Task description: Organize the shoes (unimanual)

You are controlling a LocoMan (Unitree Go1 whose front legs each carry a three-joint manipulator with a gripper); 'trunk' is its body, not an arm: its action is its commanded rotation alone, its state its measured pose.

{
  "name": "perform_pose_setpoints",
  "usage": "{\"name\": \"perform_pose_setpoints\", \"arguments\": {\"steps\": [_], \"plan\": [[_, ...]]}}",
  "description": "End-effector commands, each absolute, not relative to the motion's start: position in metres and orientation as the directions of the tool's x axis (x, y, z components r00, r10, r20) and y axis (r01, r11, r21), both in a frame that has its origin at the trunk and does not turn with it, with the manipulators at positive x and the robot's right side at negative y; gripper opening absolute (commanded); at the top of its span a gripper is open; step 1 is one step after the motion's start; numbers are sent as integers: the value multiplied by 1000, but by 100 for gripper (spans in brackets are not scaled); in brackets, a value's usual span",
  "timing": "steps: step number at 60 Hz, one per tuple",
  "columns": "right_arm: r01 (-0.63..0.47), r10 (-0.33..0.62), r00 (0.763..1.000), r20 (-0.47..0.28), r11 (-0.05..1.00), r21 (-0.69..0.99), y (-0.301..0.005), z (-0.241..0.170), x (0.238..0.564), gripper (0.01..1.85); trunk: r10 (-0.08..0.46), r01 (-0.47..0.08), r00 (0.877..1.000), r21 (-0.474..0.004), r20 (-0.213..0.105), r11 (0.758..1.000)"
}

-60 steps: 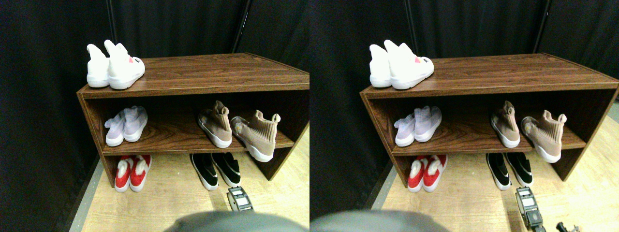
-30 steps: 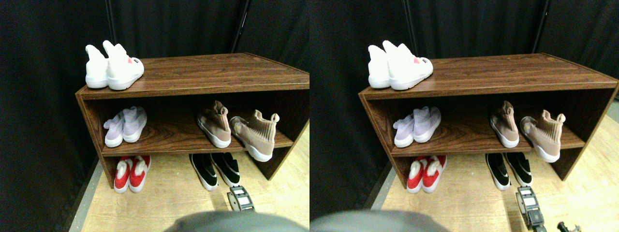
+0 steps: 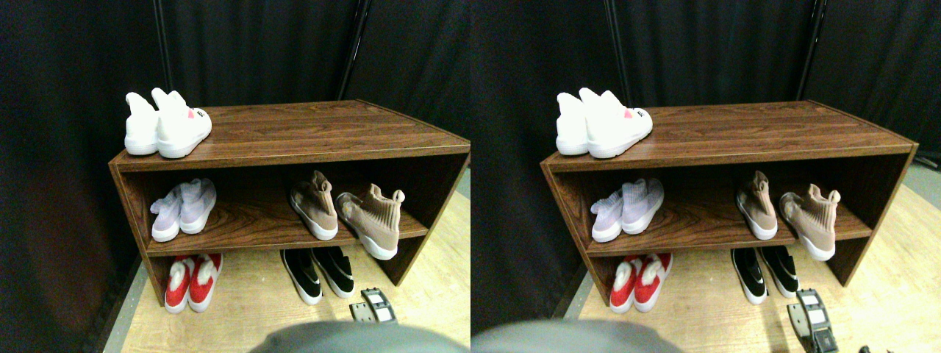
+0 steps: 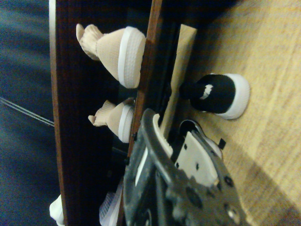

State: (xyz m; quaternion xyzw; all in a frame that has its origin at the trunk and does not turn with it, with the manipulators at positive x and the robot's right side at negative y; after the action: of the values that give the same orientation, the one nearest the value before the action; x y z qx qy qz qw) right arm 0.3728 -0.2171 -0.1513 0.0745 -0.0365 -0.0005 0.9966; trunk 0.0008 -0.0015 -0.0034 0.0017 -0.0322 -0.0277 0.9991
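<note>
Item, as I read it: askew tan knit high sock-shoe (image 3: pixel 372 220), white sole overhanging the dark wooden shoe rack's (image 3: pixel 294 140) middle shelf, long axis slanted off its straight mate (image 3: pixel 315 206), lies up and ahead of my right claw (image 3: pixel 375 309), whose grip I cannot tell.

Bare middle shelf (image 3: pixel 250 220) between shoe pairs

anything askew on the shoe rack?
One thing: the right tan shoe on the middle shelf is turned at an angle, its sole overhanging the front edge. Its mate sits straight. The white, lavender, red and black pairs look tidy.
</note>
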Motion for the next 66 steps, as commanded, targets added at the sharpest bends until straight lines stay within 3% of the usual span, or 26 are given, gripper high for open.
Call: {"name": "perform_pose_setpoints", "arguments": {"steps": [1, 5, 11, 21, 43, 54, 66], "plan": [[4, -22, 995, 97, 982, 190, -214, -136, 365, 44, -60, 61, 994, -11, 91, 998], [-11, -11, 996, 85, 968, 253, -215, -131, 361, 45, -63, 65, 993, -16, 97, 998], [-51, 17, 992, 121, 959, 280, -216, -123, 356, 44, -66, 69, 992, -20, 107, 997], [-73, -14, 984, 178, 879, 472, -220, -110, 351, 50, -72, 75, 990, -25, 117, 997], [-109, -43, 981, 190, 684, 721, -231, -94, 354, 107, -86, 88, 990, -16, 109, 996], [-80, -91, 981, 169, 606, 792, -235, -90, 365, 149, -88, 89, 991, -7, 100, 996], [-47, -107, 985, 133, 579, 814, -240, -89, 380, 166, -88, 89, 992, -6, 95, 996]]}}
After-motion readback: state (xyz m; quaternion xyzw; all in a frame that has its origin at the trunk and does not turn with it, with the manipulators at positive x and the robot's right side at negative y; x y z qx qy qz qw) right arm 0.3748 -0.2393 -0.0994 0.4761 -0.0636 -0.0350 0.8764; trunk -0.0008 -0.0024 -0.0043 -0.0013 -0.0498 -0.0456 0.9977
